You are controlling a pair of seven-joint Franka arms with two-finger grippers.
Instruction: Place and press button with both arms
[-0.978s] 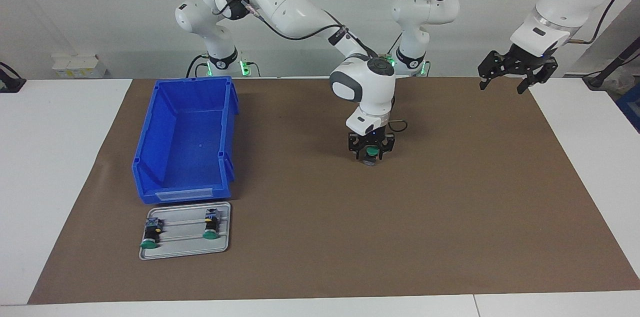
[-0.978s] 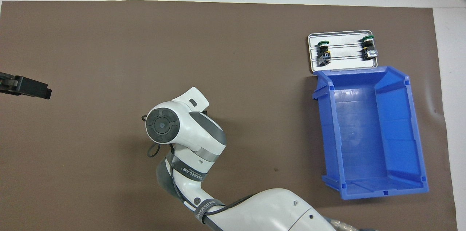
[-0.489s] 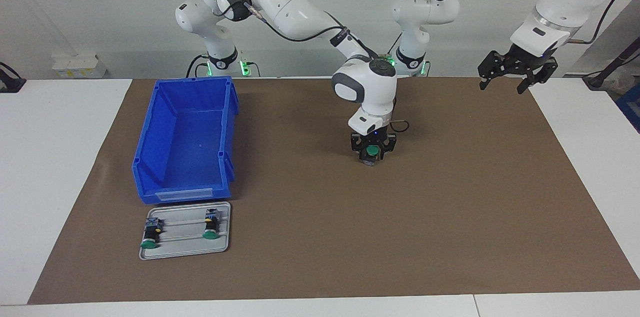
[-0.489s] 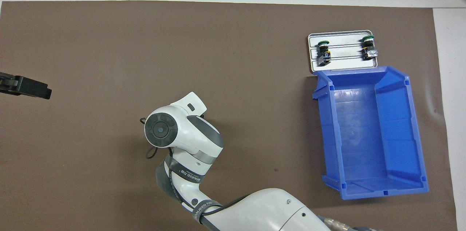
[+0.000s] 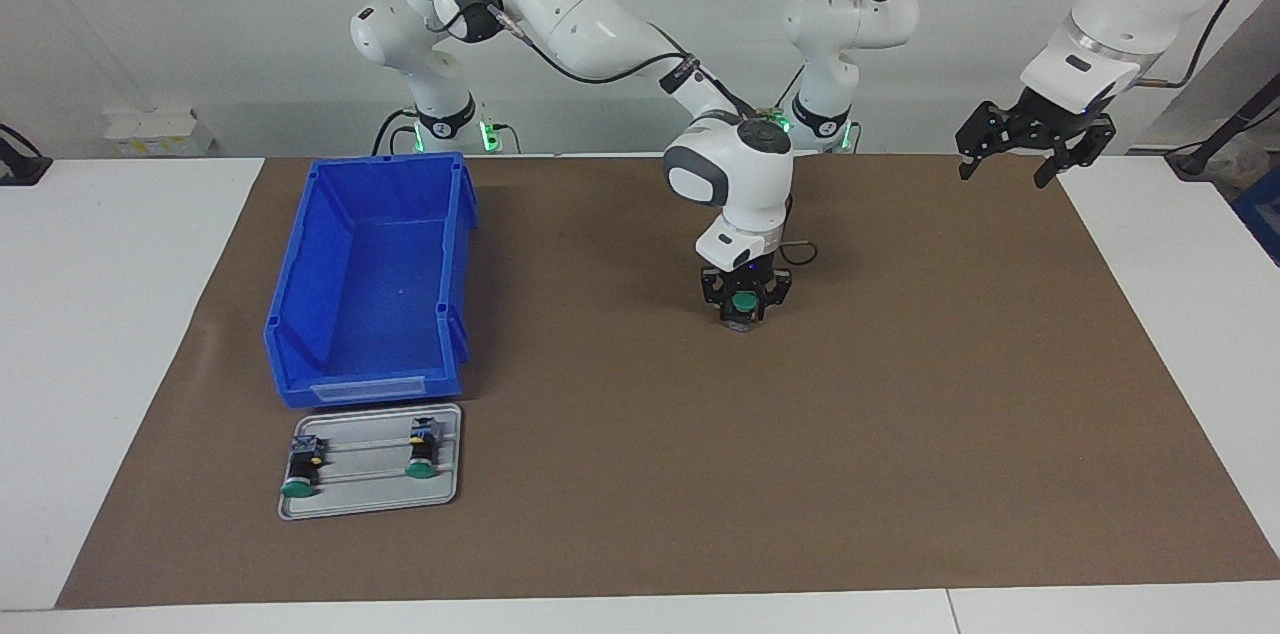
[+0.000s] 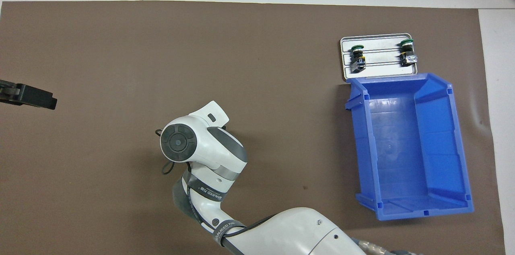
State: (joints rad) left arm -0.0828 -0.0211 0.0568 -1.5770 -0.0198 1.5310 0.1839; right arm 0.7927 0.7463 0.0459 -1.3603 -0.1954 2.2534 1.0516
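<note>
text: you can make out white lettering on the grey band of the right arm (image 6: 209,194), too small to read | blue bin (image 5: 372,279): pale label strip on its front, no readable words | elsewhere: nothing legible

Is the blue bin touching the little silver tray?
Cannot tell. In both views the bin edge meets the tray edge with no visible gap, but the bin's rim overhangs there, so contact isn't plain.
</note>
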